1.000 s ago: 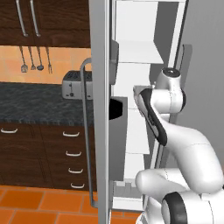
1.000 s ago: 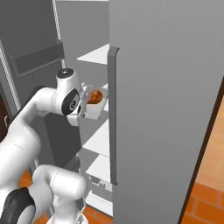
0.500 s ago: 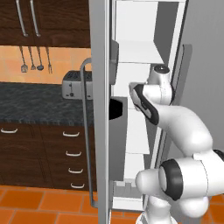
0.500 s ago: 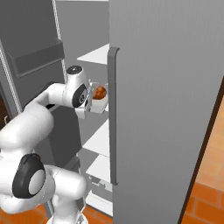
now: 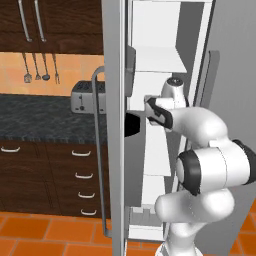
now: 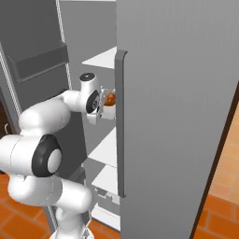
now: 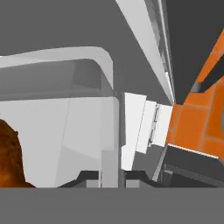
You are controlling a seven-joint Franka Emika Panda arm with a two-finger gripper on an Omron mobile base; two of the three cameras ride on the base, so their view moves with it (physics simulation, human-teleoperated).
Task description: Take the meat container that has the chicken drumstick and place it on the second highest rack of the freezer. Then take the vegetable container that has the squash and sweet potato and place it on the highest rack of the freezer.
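At center frame in the right base view the gripper (image 6: 103,111) reaches into the open freezer (image 6: 177,93), jaws seemingly clenched on the meat container's (image 7: 65,131) rim — chicken drumstick (image 6: 110,98) inside — just above a white rack (image 6: 106,148).

one freezer (image 6: 177,93), one toaster (image 5: 87,97), four hanging utensils (image 5: 40,67)

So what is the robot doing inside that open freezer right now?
The white arm reaches into the open freezer, carrying the clear meat container with the orange-brown chicken drumstick in it. Its pincer is closed on the container's wall. The container is held among the white racks, below the top one, and it does not look set down yet.
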